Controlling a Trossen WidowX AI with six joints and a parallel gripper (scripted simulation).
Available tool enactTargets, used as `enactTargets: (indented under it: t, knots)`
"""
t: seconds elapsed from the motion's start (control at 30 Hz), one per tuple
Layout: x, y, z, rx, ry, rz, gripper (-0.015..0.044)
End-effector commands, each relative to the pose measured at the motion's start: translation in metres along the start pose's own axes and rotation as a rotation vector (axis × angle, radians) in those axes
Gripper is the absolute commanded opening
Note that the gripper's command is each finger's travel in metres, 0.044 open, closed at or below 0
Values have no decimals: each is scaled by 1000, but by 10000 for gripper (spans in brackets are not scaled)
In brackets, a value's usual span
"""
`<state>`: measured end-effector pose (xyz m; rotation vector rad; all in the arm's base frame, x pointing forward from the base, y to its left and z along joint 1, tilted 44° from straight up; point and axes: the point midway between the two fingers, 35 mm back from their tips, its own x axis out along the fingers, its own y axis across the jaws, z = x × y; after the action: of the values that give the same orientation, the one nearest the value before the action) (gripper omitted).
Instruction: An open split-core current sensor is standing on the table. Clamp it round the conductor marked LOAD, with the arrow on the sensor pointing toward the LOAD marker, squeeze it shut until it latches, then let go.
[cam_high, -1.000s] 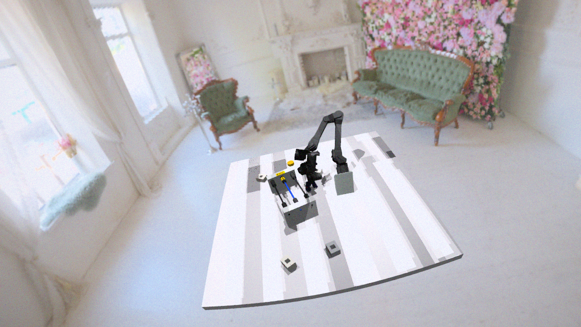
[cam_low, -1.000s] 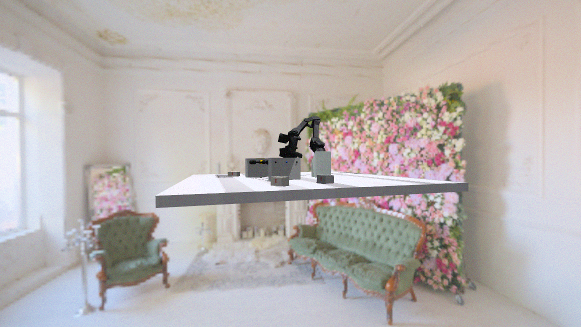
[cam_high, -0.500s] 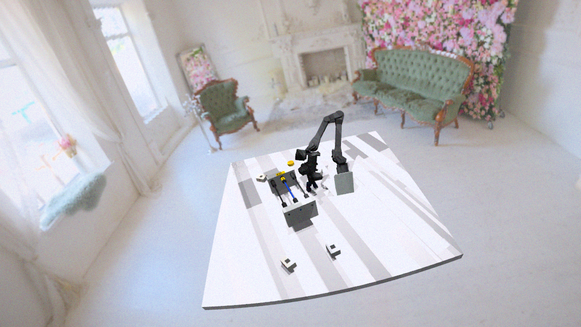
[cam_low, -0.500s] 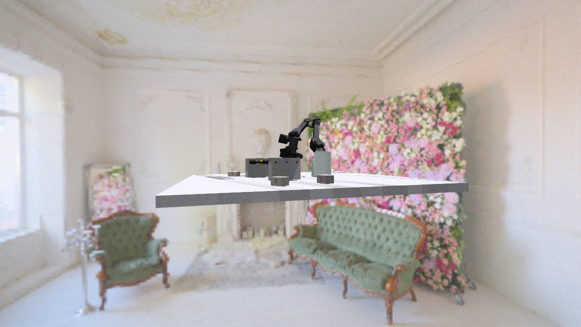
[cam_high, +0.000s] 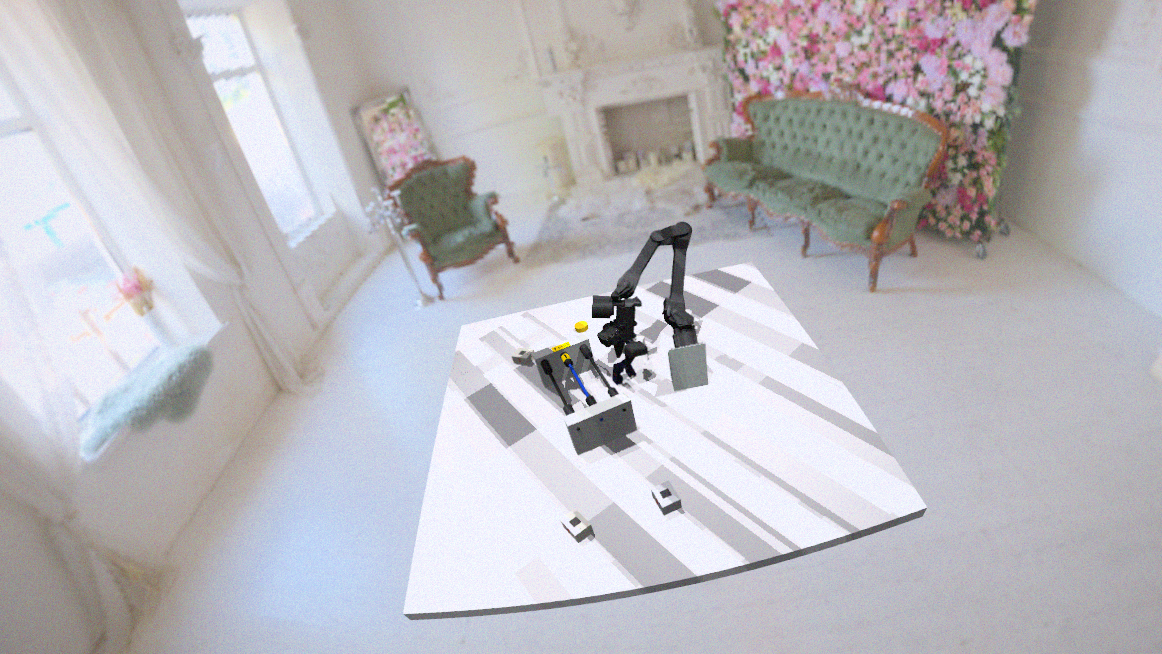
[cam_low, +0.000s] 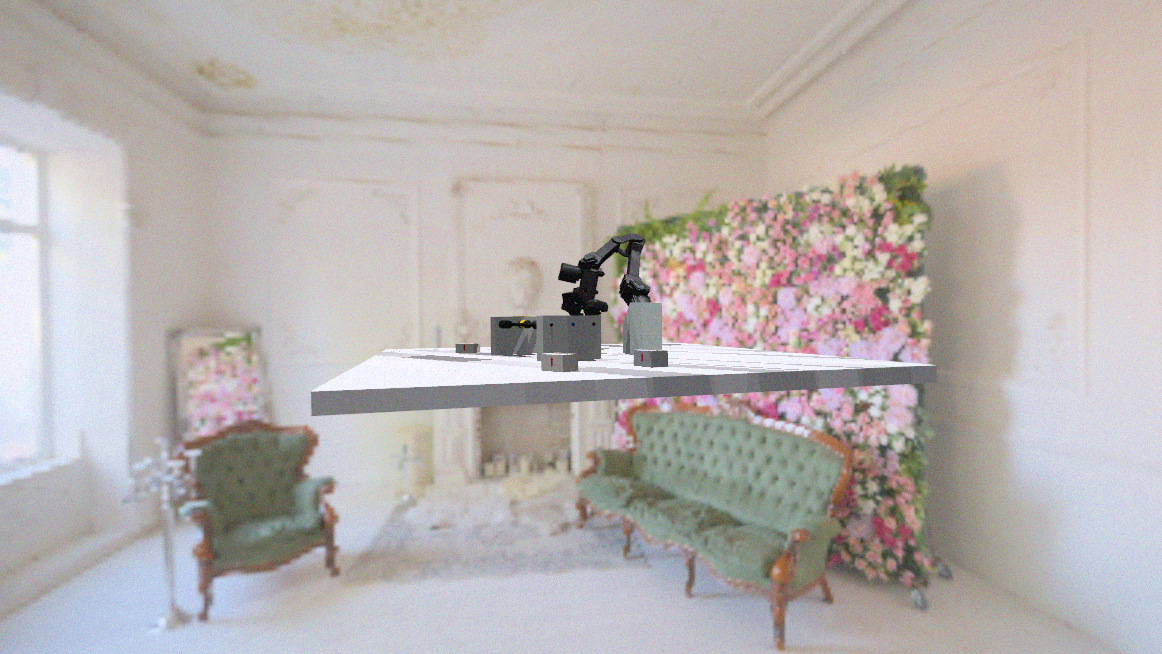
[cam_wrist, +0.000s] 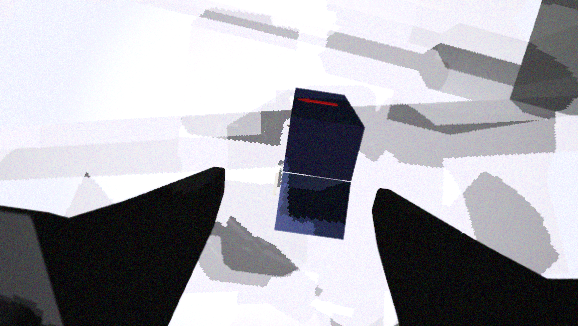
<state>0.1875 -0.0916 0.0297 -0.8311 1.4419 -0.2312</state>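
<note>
My gripper (cam_high: 631, 372) (cam_wrist: 300, 189) is open, low over the table to the right of the conductor fixture. The dark navy sensor (cam_wrist: 320, 145) stands between the fingers in the wrist view, with a gap on each side. Its red arrow mark (cam_wrist: 318, 102) is at the top, and a thin light line crosses its middle. No conductor passes through it in that view. I cannot tell whether it touches the table. The blue conductor (cam_high: 578, 381) runs between two black conductors (cam_high: 557, 388) (cam_high: 600, 373). A yellow label (cam_high: 561, 346) is on the rear block; its lettering is unreadable.
The fixture's front block (cam_high: 601, 426) (cam_low: 569, 341) and rear block (cam_high: 551, 371) stand left of the gripper. Small grey-white blocks lie at the far left (cam_high: 522, 356) (cam_low: 466, 347) and front (cam_high: 576, 528) (cam_high: 665, 498). A yellow disc (cam_high: 581, 326) lies behind. A grey-green box (cam_high: 688, 368) (cam_low: 644, 329) stands right.
</note>
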Motion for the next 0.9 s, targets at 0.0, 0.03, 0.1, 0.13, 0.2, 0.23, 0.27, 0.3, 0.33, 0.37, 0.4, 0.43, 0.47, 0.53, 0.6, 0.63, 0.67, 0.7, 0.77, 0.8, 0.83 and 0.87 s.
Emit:
enactTargets:
  t: [0.0, 0.03, 0.1, 0.13, 0.2, 0.23, 0.27, 0.3, 0.33, 0.37, 0.4, 0.43, 0.47, 0.53, 0.6, 0.63, 0.67, 0.7, 0.77, 0.8, 0.83, 0.87]
  knots:
    - [-38, -3, 0, 8, -13, -11, 278]
    - [-40, -3, 0, 7, -13, -11, 278]
    - [-40, -3, 0, 7, -13, -11, 278]
    - [-40, -3, 0, 7, -13, -11, 278]
    - [-40, -3, 0, 7, -13, -11, 278]
    - [-40, -3, 0, 21, -11, -11, 305]
    - [-40, -3, 0, 61, -4, -10, 320]
    - [-40, -3, 1, 129, 7, -9, 320]
    - [-40, -4, 2, 212, 20, -9, 320]
    - [-40, -4, 3, 296, 34, -10, 320]
    - [-40, -4, 4, 379, 47, -13, 320]
    - [-40, -4, 5, 463, 61, -17, 320]
    - [-40, -5, 6, 546, 74, -22, 320]
    - [-40, -5, 8, 712, 100, -37, 320]
    - [-40, -5, 10, 878, 123, -58, 320]
    - [-40, -5, 12, 961, 134, -70, 320]
    - [-40, -6, 13, 1043, 144, -84, 320]
    - [-40, -6, 14, 1126, 153, -99, 320]
    - [-39, -6, 17, 1290, 169, -133, 320]
    - [-39, -6, 18, 1366, 176, -151, 320]
    - [-38, -6, 19, 1404, 183, -165, 320]
    - [-38, -6, 20, 1448, 185, -175, 320]
